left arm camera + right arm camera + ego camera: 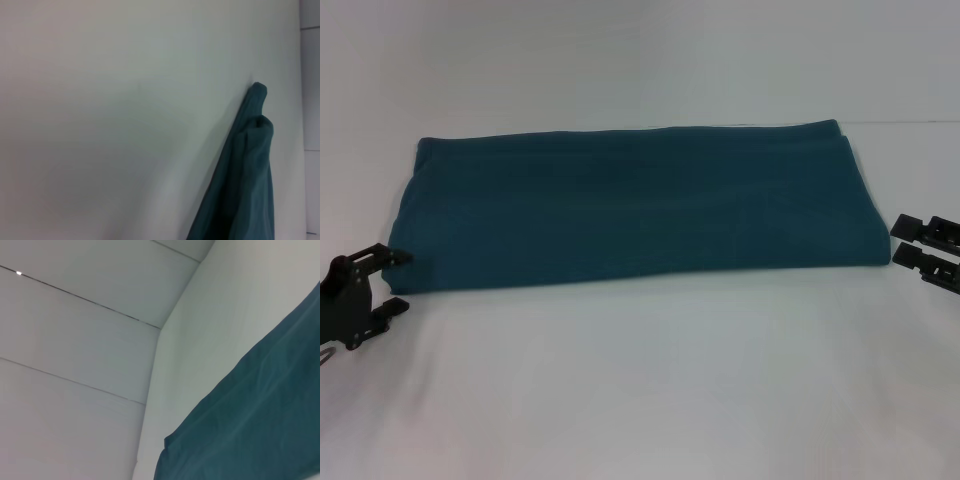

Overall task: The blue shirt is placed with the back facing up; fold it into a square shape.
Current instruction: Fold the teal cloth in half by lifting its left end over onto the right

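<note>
Blue shirt folded into a long band across a white table, a gripper at each end.

Nearest lies bare white table [640, 400], open across its whole width. At the near left corner the left gripper [395, 282] stands with fingers parted, the upper tip seemingly touching the hem. Right gripper [910, 245] waits parted and empty just beside the right end. Between them the blue shirt [630, 205] lies flat, edges fairly straight; more bare table beyond.
</note>
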You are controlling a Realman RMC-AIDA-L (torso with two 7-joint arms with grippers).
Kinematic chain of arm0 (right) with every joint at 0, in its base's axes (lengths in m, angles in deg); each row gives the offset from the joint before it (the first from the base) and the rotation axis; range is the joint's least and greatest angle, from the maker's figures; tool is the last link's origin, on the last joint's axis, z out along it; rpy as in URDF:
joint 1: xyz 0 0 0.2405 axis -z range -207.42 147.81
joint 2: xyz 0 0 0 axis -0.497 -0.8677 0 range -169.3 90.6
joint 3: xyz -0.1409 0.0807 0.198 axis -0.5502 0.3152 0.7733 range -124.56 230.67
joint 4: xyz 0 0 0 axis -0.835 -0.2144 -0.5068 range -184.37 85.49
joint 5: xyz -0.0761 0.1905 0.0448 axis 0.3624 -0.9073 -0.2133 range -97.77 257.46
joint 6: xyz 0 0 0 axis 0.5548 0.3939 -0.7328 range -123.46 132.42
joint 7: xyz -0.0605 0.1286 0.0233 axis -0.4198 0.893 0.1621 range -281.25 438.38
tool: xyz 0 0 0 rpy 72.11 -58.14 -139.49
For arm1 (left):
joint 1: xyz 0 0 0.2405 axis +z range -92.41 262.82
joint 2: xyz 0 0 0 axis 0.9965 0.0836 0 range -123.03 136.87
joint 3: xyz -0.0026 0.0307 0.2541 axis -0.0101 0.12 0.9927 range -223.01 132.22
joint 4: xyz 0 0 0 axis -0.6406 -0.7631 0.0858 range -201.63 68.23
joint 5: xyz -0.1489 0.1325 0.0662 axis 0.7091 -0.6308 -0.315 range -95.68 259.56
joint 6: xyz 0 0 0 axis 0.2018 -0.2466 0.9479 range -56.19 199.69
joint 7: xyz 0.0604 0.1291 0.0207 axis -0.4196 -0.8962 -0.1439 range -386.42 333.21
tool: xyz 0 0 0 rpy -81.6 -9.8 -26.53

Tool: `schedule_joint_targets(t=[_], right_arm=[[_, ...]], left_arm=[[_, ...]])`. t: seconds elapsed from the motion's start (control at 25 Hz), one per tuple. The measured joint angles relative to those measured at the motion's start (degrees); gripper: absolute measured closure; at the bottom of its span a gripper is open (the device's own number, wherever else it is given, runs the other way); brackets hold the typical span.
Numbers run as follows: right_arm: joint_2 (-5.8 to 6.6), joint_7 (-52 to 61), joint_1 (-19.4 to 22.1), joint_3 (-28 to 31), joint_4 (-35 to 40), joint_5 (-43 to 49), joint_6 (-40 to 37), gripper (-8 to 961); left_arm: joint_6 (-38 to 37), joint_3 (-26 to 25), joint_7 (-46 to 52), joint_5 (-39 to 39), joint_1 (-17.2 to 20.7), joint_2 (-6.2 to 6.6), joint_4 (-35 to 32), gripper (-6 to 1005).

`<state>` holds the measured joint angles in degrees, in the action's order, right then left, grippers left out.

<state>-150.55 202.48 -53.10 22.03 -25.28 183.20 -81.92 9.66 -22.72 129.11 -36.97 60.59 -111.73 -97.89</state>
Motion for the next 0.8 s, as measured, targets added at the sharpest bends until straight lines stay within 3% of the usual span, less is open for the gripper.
schedule_joint_targets(t=[0.8], right_arm=[[0.18,-0.12,0.0,0.0,-0.69,-0.09,0.54,316]], left_arm=[[4.36,-0.26,-1.97,0.9,-5.2,0.32,3.11,294]])
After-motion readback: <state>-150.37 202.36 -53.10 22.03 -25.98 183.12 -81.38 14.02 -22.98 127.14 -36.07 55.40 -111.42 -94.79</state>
